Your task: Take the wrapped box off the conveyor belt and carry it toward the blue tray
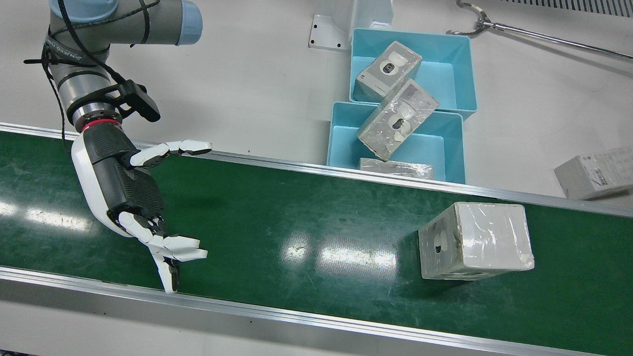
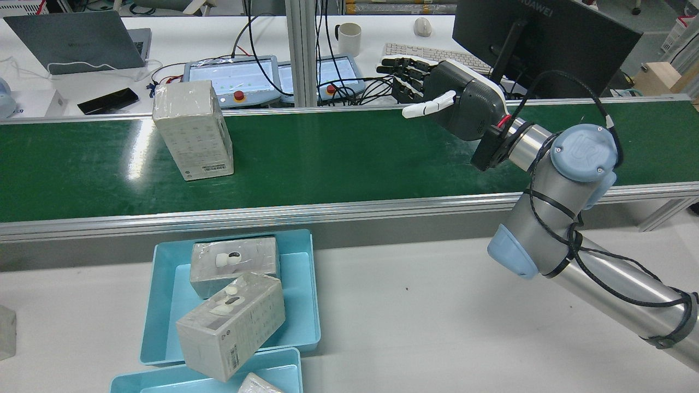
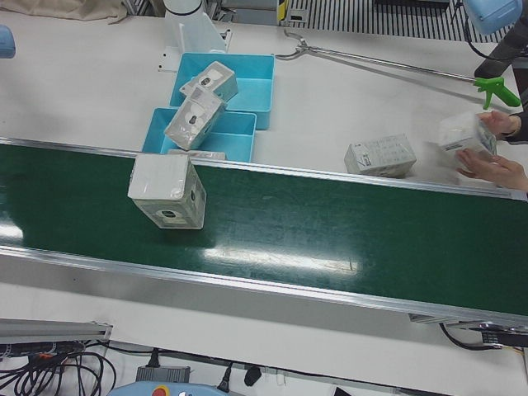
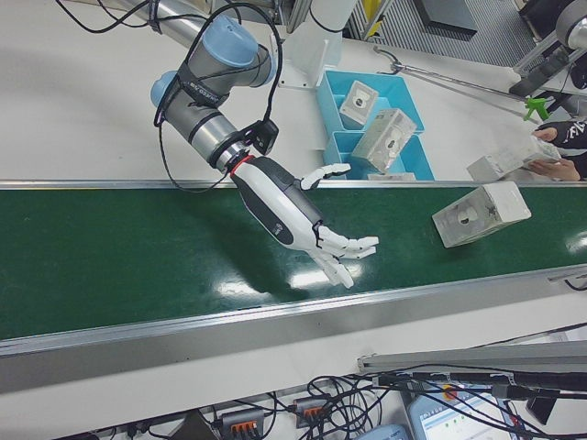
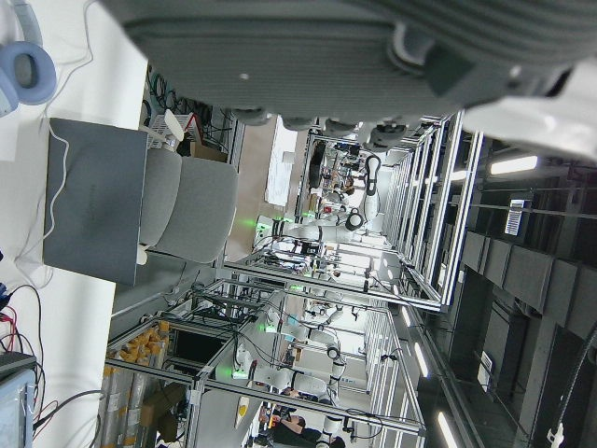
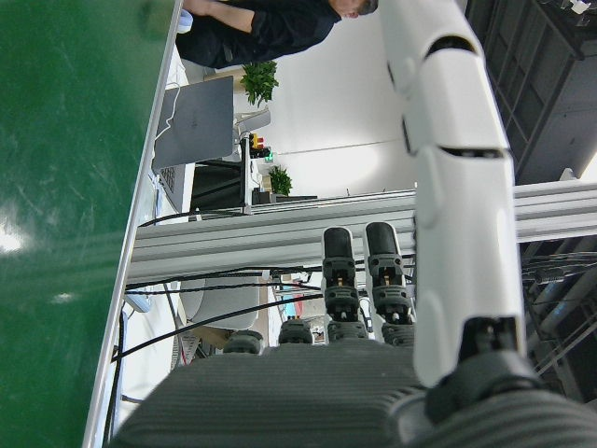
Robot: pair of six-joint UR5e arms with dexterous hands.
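The wrapped box (image 1: 474,242) stands on the green conveyor belt (image 1: 306,217), also seen in the rear view (image 2: 192,130) and the left-front view (image 3: 167,191). My right hand (image 1: 133,193) hovers over the belt far to the box's left in the front view, open and empty, fingers spread; it also shows in the rear view (image 2: 458,101) and right-front view (image 4: 293,215). Two blue trays (image 1: 465,74) (image 2: 314,295) sit on the white table beside the belt and hold wrapped boxes (image 1: 398,118). The left hand view shows only part of my left hand's palm (image 5: 308,56).
Another wrapped box (image 1: 593,173) lies on the white table past the trays. A person's hands (image 3: 495,153) hold a box at the table's end. A long metal grabber tool (image 1: 494,24) lies at the table's back. Monitors and a laptop stand beyond the belt.
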